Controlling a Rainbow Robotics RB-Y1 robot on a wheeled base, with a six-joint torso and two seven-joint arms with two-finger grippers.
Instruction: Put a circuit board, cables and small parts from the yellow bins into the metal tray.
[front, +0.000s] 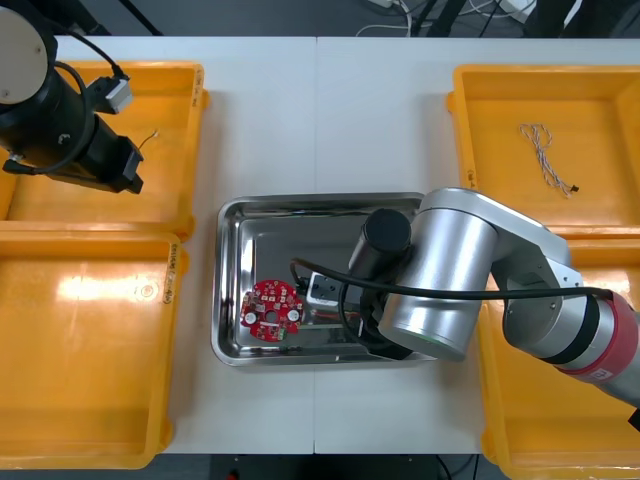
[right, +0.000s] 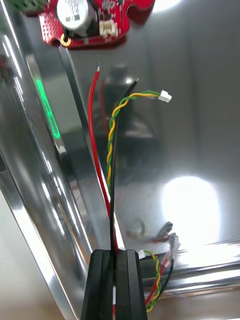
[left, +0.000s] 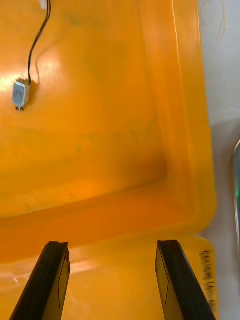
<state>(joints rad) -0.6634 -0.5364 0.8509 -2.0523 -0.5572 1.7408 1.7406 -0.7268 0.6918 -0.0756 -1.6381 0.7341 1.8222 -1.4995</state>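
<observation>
Several cables (right: 111, 150) sit pinched in my right gripper (right: 114, 254), low inside the metal tray (front: 232, 215) near the circuit board (front: 273, 310), I judge to lay them flat; my left gripper (left: 112, 247) hangs spread wide over a yellow bin (left: 125, 165).

The shiny rectangular metal tray (right: 190, 150) is polished mirror-bright and smooth, throwing back glare. The glossy yellow plastic bins (front: 100, 370) are smooth with a soft sheen. The thin red, black and yellow-green cables (right: 111, 145) wear slick plastic sheathing. The black fingers (left: 175, 280) look matt, perhaps rubbery. The pale desk (front: 270, 120) is matt.
</observation>
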